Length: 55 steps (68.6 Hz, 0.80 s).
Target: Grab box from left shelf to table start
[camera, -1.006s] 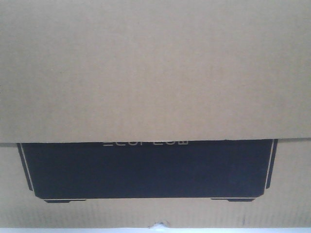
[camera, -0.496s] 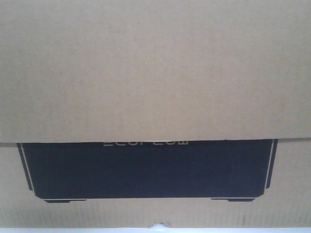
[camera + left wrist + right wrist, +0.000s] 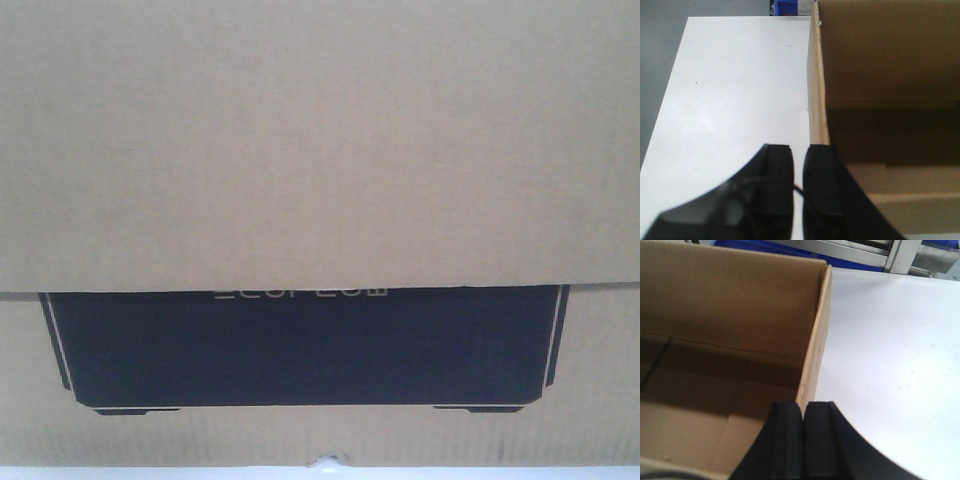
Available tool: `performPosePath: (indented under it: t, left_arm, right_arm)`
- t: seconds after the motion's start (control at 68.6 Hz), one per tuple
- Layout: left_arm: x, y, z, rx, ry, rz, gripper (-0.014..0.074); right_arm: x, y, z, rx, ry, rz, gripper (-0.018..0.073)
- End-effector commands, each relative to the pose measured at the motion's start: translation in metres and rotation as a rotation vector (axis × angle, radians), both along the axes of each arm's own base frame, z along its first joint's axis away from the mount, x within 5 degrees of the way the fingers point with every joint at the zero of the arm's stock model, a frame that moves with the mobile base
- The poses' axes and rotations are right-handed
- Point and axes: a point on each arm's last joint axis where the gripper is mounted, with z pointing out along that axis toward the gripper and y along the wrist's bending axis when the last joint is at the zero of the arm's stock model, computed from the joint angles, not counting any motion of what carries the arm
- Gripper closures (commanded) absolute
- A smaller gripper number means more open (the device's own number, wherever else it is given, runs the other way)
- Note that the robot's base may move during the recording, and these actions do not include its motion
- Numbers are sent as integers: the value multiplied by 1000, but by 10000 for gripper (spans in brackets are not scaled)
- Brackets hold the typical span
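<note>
The brown cardboard box (image 3: pixel 320 140) fills the front view, its plain upper layer overlapping a black printed panel (image 3: pixel 300 350). It stands on the white table (image 3: pixel 740 90). My left gripper (image 3: pixel 799 147) is beside the box's left wall (image 3: pixel 817 75), open by a narrow gap that shows only table and a thin cable; the wall's rim runs under the right-hand finger (image 3: pixel 822 190). My right gripper (image 3: pixel 803 405) is shut on the rim of the box's right wall (image 3: pixel 815 340). The box's inside (image 3: pixel 730 305) is open and bare.
The left shelf's steel rail (image 3: pixel 860 252) and blue bins (image 3: pixel 765 246) stand behind the table's far edge. A blue bin (image 3: pixel 786 6) shows past the table in the left wrist view. Grey floor (image 3: pixel 660 50) lies left of the table. White table top (image 3: pixel 890 350) spreads right of the box.
In the front view the box has shifted up by a few pixels and the white strip under it has grown slightly wider.
</note>
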Motion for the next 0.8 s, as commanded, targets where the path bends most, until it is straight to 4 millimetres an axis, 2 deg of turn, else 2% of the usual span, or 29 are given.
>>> performPosePath:
  t: [0.0,0.233,0.438,0.598,0.671,0.788]
  left_arm:
    - [-15,4,-2,-10,-141,-10,692]
    - [-50,12,-59,-33,-263,-27,696]
    - [-76,17,-102,-73,-448,-43,696]
    - [-84,18,-129,-99,-543,-53,696]
    - [-78,16,-135,-99,-511,-56,696]
    - [-77,15,-132,-111,-546,-61,696]
  right_arm:
    - [-16,-2,-3,-2,-154,-20,501]
    - [-57,-5,-63,7,-233,-35,501]
    - [-87,-6,-103,14,-338,-43,501]
    - [-103,-7,-121,23,-460,-51,501]
    - [-107,-8,-127,27,-509,-56,501]
    - [-108,-8,-130,29,-534,-58,501]
